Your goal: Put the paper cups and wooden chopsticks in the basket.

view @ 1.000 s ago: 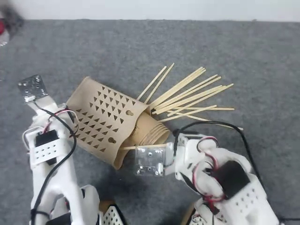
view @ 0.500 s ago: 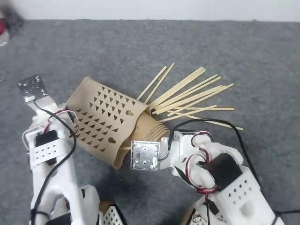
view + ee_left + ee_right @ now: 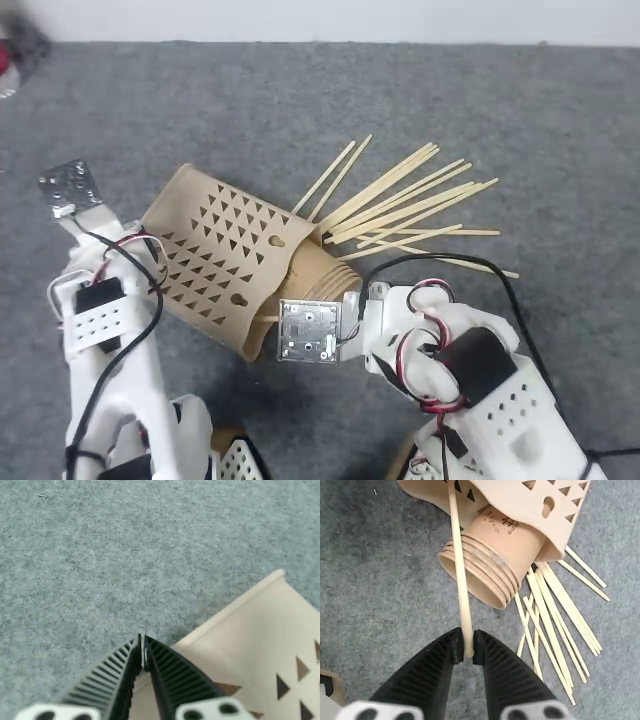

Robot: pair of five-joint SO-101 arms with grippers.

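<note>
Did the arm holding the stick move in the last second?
Yes. The right gripper, shut on a chopstick, shifted slightly toward the basket.

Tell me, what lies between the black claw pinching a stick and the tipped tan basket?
In the right wrist view, the pale wooden chopstick in the right gripper bridges that stretch, passing the rims of nested brown paper cups in the perforated basket.

Left arm [image 3: 100, 330]: near left, forearm running toward the far side, wrist tipped down.
The left end effector [image 3: 144, 647] has its jaws pressed together, tips pointing down.
Right arm [image 3: 470, 380]: near right, forearm angled toward the left, wrist low.
The right end effector [image 3: 465, 649] has its jaws clamped on the end of one chopstick [image 3: 458, 555].
</note>
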